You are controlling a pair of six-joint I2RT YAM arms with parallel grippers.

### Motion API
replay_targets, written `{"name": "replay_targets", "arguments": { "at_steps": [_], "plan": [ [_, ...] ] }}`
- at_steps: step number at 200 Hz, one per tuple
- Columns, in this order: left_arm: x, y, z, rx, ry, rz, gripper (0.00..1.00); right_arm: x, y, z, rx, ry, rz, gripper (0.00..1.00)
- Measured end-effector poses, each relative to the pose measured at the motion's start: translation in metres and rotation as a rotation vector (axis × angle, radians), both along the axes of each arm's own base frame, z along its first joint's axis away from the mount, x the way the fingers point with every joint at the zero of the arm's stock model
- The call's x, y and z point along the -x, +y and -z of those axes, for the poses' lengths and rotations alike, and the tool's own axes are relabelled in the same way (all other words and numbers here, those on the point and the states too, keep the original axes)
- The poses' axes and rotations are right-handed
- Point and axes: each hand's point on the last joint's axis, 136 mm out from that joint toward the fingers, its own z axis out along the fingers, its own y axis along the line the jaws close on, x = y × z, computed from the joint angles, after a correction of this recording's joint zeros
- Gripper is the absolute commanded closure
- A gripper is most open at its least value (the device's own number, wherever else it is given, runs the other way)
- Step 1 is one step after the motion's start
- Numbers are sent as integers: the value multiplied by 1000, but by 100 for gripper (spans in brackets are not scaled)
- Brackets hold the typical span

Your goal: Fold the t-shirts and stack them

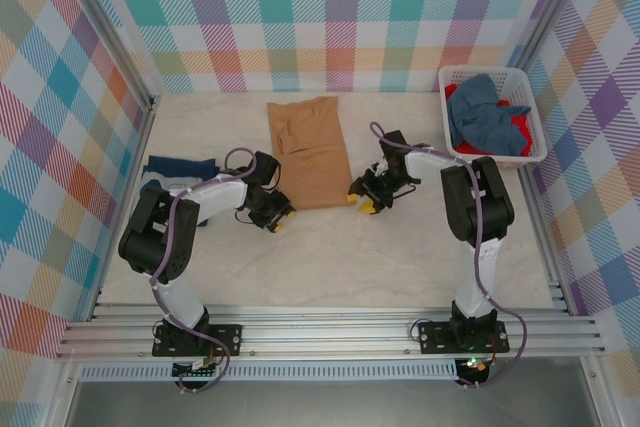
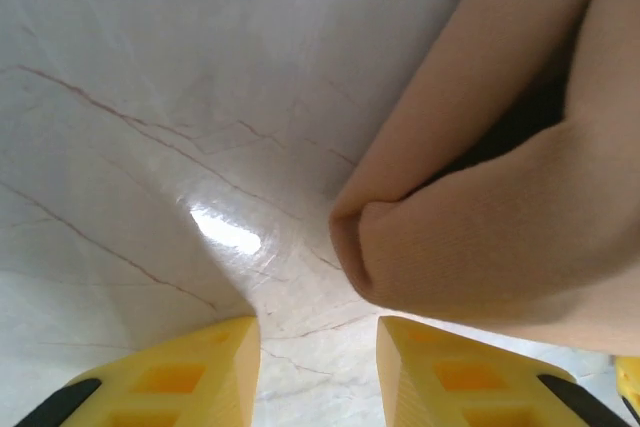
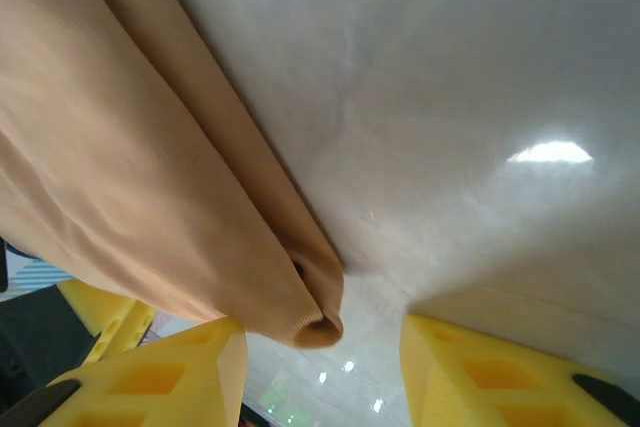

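A tan t-shirt (image 1: 308,152) lies folded into a long strip at the table's middle. My left gripper (image 1: 275,219) sits at its near left corner. In the left wrist view the left gripper (image 2: 318,367) is open, its yellow fingers (image 2: 200,377) apart over bare table, and the tan t-shirt's folded corner (image 2: 480,237) lies just beyond them. My right gripper (image 1: 362,202) is at the near right corner. In the right wrist view the right gripper (image 3: 322,367) is open too, with the tan t-shirt's corner (image 3: 150,177) just ahead of its tips. A navy t-shirt (image 1: 180,167) lies folded at the left.
A white lattice basket (image 1: 530,97) stands at the back right, holding a crumpled blue t-shirt (image 1: 485,117) and a red t-shirt (image 1: 512,132). Checked walls close in the table on three sides. A metal rail (image 1: 330,332) runs along the near edge.
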Motion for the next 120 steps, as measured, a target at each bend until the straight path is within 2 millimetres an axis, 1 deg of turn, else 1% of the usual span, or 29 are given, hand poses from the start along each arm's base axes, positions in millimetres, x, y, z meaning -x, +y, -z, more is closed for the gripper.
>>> {"name": "replay_targets", "arguments": {
  "at_steps": [35, 68, 107, 120],
  "plan": [
    [-16, -3, -5, 19, -61, -32, 64, -3, 0, 0, -9, -3, 3, 57],
    [-25, 2, -8, 15, -85, -51, 65, -8, 3, 1, -10, 7, 0, 62],
    [-27, 6, -10, 13, -91, -54, 68, -13, 14, 3, -7, 3, -16, 66],
    [-28, 5, -14, 17, -103, -50, 68, -14, 15, 4, -2, 5, -12, 70]
  ]
}}
